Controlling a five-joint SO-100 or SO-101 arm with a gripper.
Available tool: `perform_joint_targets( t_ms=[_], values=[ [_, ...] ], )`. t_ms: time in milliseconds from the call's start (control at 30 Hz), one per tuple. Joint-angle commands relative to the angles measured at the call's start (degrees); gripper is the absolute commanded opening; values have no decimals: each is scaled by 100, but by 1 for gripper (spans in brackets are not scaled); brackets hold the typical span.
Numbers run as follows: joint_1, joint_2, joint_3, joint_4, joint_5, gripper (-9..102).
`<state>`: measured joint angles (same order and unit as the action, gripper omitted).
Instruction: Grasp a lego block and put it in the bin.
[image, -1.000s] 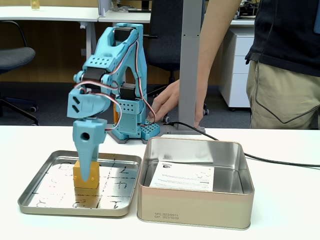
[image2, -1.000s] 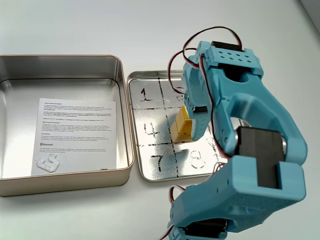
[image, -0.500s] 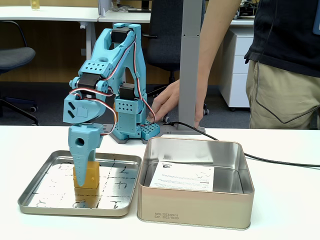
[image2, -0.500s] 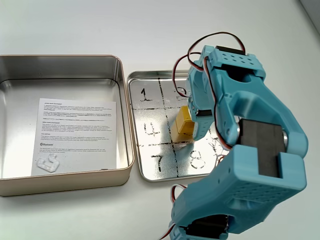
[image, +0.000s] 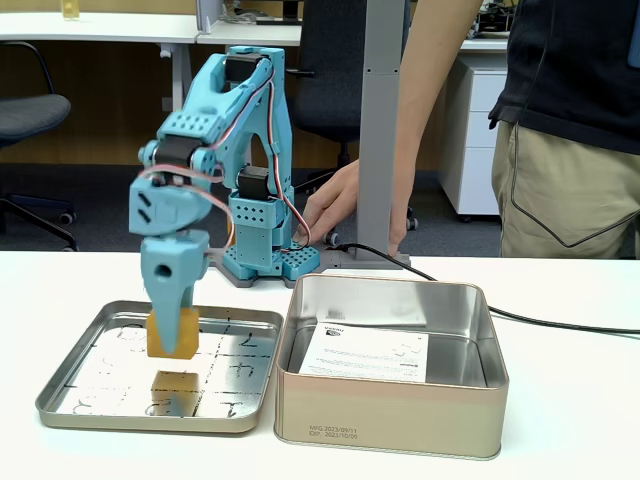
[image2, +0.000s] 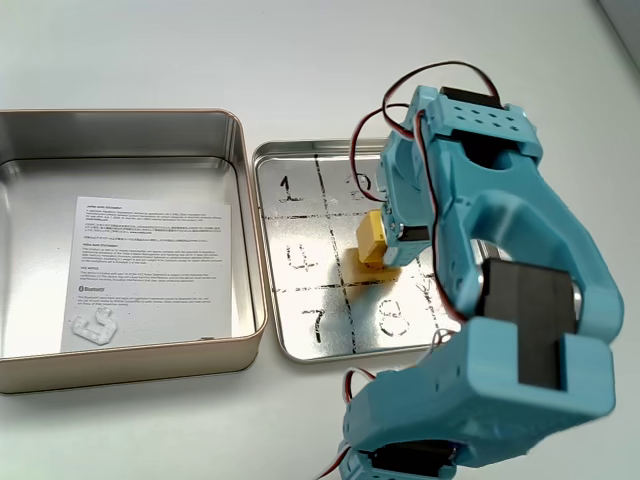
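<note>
Gripper: clamped on lego block, clear of tray.
Block: light, rigid, smooth; side-face hold suits.

We see the gripper pointing down, clamped on the lego block, which hangs clear above the shallow tray w/ its reflection below. The bin sits just right of the tray, touching or nearly so, paper sheet inside. Behind the table, a person's hand rests near the arm base.
</note>
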<state>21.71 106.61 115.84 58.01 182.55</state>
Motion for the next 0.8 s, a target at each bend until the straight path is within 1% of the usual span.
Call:
perform_joint_targets(
  t_ms=[0,100,267,500,633,767],
  values=[
    [9,712,-79,457,527,0],
    [-123,1099,-475,932,527,0],
    [-431,1397,-1547,1740,492,0],
    [-1239,1037,-3164,2276,466,0],
    [-1934,624,-3999,2479,369,0],
    [-2760,53,-4570,2461,316,0]
  ],
)
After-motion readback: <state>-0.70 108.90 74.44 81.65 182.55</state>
